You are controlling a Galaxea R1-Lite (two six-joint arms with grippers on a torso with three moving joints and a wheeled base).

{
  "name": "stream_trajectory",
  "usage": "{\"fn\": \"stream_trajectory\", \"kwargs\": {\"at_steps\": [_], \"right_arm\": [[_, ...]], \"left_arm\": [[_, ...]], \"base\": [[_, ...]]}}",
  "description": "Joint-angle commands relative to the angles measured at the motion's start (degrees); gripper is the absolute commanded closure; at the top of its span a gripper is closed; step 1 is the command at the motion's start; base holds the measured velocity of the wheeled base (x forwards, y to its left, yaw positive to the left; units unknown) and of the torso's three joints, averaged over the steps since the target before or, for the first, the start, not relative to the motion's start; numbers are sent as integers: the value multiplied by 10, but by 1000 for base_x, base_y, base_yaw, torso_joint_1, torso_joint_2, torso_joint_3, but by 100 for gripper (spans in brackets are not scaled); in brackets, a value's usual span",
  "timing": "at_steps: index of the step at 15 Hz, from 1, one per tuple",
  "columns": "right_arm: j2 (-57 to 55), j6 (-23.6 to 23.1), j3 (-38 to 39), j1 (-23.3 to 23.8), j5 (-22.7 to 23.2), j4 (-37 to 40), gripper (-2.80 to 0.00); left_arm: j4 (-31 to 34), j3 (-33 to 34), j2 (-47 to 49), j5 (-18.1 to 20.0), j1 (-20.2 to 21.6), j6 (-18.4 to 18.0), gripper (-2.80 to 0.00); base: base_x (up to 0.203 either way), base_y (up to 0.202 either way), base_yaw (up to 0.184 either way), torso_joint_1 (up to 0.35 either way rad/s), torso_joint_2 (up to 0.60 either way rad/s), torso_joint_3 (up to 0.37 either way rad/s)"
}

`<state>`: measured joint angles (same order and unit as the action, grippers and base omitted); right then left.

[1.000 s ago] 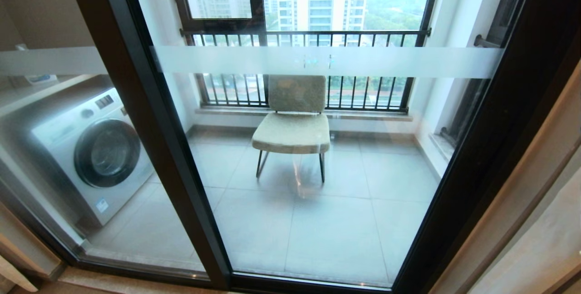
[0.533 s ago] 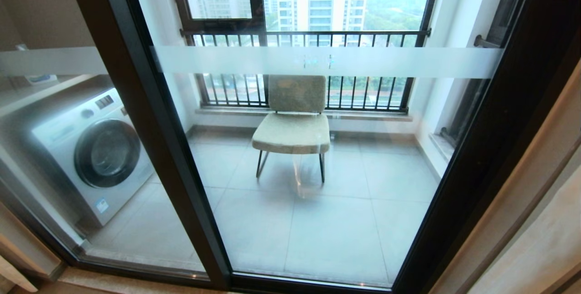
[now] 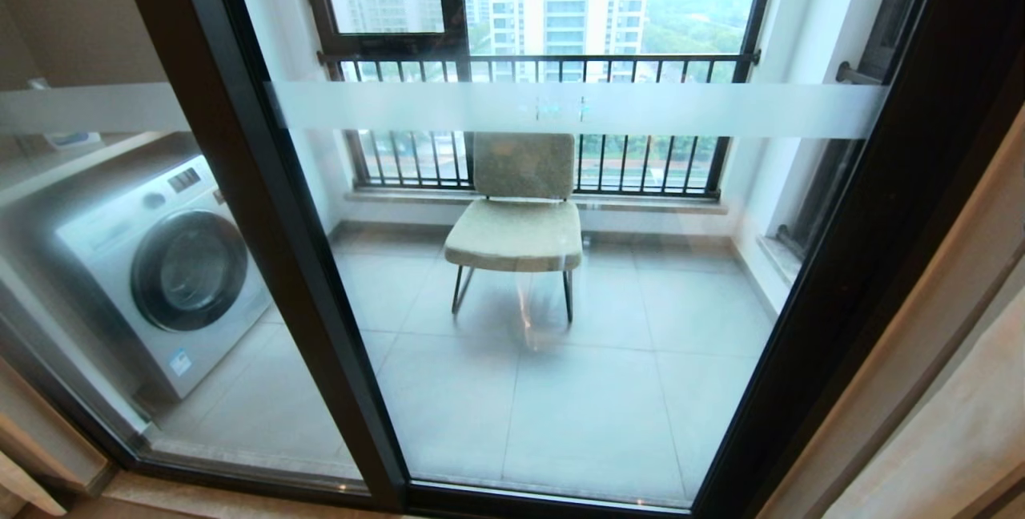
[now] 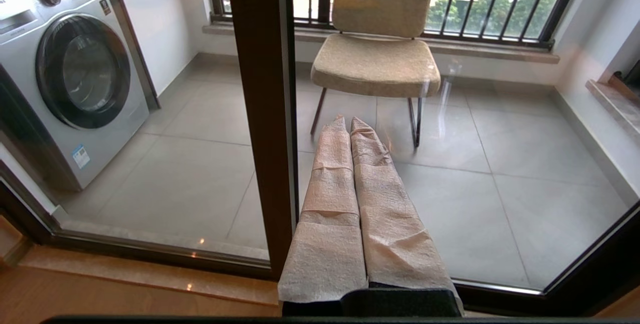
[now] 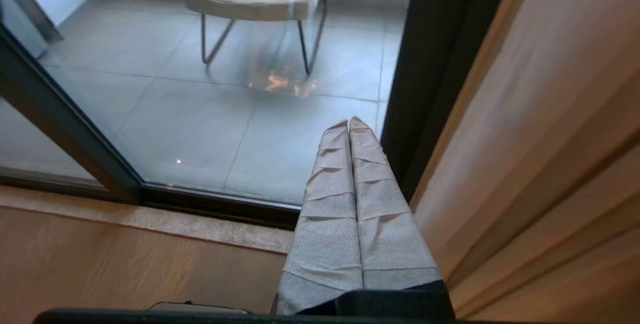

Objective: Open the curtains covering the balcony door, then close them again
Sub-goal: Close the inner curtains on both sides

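The balcony door stands uncovered, its glass crossed by a frosted white band. A beige curtain hangs gathered at the far right, past the door's dark frame. Neither gripper shows in the head view. My right gripper is shut and empty, its cloth-wrapped fingers pointing at the door's lower right corner, close beside the curtain folds without touching them. My left gripper is also shut and empty, held low in front of the door's middle post.
Behind the glass stand a beige chair and a washing machine on a grey tiled balcony. A stone threshold and wooden floor lie on my side. A window with black railing bars closes the balcony's far end.
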<state>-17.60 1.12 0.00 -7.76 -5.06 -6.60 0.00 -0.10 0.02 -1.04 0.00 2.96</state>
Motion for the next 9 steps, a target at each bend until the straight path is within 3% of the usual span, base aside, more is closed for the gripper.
{"fn": "stream_trajectory", "kwargs": {"at_steps": [1, 4, 9], "right_arm": [[6, 1, 0, 43, 8, 19, 0], [73, -1, 0, 70, 29, 56, 0], [168, -3, -1, 74, 36, 66, 0]], "left_arm": [[0, 0, 0, 0, 0, 0, 0], [0, 0, 0, 0, 0, 1, 0], [0, 0, 0, 0, 0, 1, 0]], "base": [[0, 0, 0, 0, 0, 0], [0, 0, 0, 0, 0, 0], [0, 0, 0, 0, 0, 0]]}}
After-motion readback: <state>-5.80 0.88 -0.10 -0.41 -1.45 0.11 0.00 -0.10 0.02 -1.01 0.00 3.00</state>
